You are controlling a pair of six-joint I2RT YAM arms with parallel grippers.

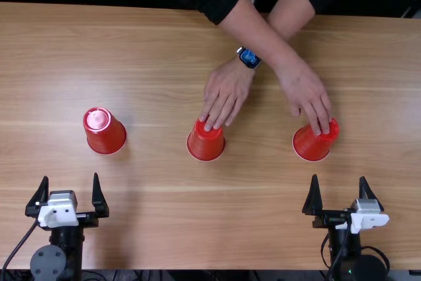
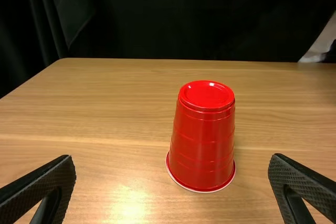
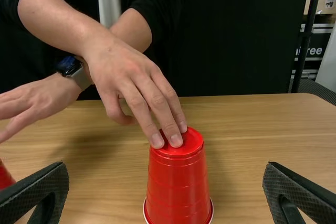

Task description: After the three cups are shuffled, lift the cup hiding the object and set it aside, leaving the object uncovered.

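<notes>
Three red cups stand upside down in a row across the table. The left cup [image 1: 104,131] [image 2: 202,137] stands alone, straight ahead of my left gripper [image 1: 68,193] [image 2: 168,192], which is open near the front edge. A person's crossed hands rest on the other two: one hand [image 1: 225,93] has its fingertips on the middle cup [image 1: 206,141], the other hand [image 1: 308,93] [image 3: 134,85] presses on the right cup [image 1: 315,140] [image 3: 177,182]. My right gripper [image 1: 337,193] [image 3: 168,195] is open, short of the right cup. The hidden object is covered.
The wooden table [image 1: 151,51] stretches bare behind the cups. The person's forearms [image 1: 263,27] cross over the far middle of the table. A strip of bare wood lies between the cups and my grippers.
</notes>
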